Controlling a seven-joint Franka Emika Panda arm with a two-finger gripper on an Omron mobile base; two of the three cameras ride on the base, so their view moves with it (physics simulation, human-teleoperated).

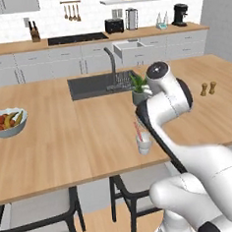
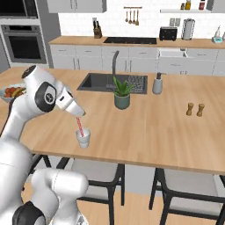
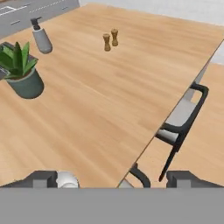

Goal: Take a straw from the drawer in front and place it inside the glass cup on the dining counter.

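straw (image 2: 79,126) already stands in the glass cup (image 2: 83,138) on the dining counter (image 2: 149,127), gripper (image 2: 79,115) just above with jaws spread wide, so the job looks done.

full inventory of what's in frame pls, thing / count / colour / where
straw: 1, red-pink, standing tilted in the glass cup
glass cup: 1, clear-whitish, near front edge of dining counter
dining counter: 1, light wood, centre
sink: 1, dark, inset in dining counter, with faucet
potted plant: 1, green in grey pot, beside sink
soap dispenser: 1, grey, right of sink
shakers: 2, brown, right part of counter
fruit bowl: 1, white, mixed fruit, left end
stools: at least 2, black frames, under front edge
drawer: 1, light grey, open, back cabinets
toaster: 1, black, back counter
gripper: 1, white with dark tips, open above the straw
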